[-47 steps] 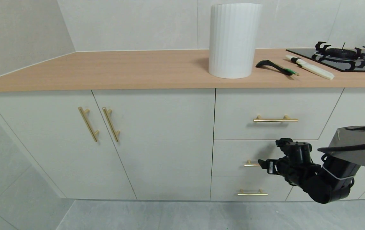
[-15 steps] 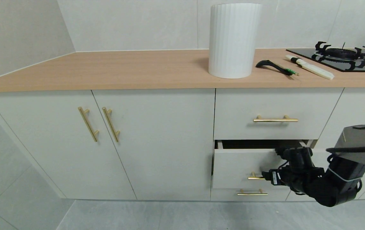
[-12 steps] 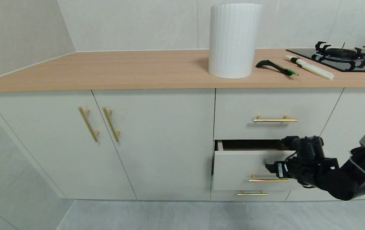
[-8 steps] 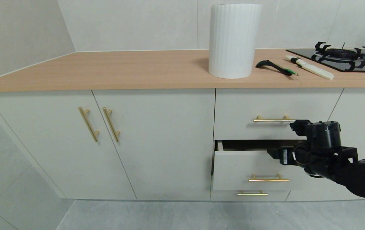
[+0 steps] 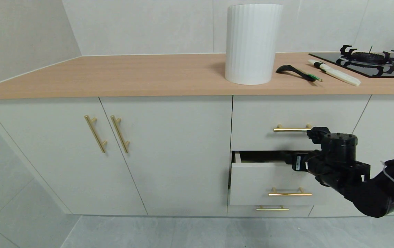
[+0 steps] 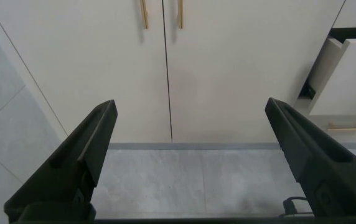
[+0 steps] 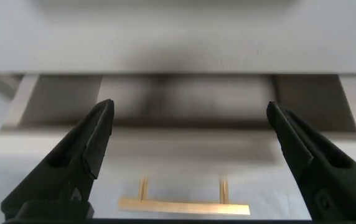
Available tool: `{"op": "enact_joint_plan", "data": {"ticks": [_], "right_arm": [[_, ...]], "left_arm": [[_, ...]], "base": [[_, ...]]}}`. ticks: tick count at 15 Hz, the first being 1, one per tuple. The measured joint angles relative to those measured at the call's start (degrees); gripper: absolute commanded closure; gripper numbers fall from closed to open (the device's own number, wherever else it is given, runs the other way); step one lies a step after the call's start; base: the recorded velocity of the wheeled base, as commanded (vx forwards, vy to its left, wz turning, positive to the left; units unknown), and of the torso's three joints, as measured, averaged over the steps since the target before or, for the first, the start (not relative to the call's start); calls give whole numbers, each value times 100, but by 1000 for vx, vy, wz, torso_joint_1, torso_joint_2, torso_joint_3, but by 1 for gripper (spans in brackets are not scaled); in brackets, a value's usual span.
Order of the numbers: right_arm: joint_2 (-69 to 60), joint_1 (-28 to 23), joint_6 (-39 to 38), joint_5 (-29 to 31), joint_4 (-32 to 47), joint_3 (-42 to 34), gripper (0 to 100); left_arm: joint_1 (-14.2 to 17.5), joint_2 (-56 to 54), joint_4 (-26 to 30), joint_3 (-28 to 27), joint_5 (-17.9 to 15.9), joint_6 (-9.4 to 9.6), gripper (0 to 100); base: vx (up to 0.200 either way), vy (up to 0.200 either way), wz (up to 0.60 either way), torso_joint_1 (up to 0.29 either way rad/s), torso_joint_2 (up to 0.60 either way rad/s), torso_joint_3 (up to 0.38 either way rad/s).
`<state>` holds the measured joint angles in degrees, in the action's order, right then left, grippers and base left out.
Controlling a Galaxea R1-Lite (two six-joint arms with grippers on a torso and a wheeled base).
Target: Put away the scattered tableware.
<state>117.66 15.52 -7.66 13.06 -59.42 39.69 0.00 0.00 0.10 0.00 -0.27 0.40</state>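
the middle drawer [image 5: 262, 179] has slid partly open, and the right gripper [image 7: 189, 112] has left its handle [image 5: 290, 194] and risen to the drawer's top edge, fingers wide apart. on the counter [image 5: 131, 75], right of a tall white ribbed canister [image 5: 252, 44], lie a white utensil [image 5: 334, 72] and a black spoon [image 5: 295, 72]. the left gripper [image 6: 190, 109] faces the cabinet doors [image 6: 228, 68], fingers apart.

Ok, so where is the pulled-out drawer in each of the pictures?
Head view: the drawer is low on the right, the middle one of three, pulled open.
Left wrist view: the drawer sticks out beside the cupboard doors, beyond the left pincer.
Right wrist view: the drawer is close, straight ahead of the right pincer.
Shared landmark: its gold handle.
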Motion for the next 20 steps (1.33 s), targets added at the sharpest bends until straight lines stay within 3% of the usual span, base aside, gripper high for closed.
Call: {"op": "enact_joint_plan", "data": {"ticks": [16,20], "right_arm": [[681,-116,5,38,-127,55,0],[308,-111,29,-195,605,-139,0]], "left_arm": [[0,0,-5,0,0,2,0],[0,0,-2,0,0,2,0]], "base": [[0,0,0,0,0,0],[0,0,0,0,0,0]]}}
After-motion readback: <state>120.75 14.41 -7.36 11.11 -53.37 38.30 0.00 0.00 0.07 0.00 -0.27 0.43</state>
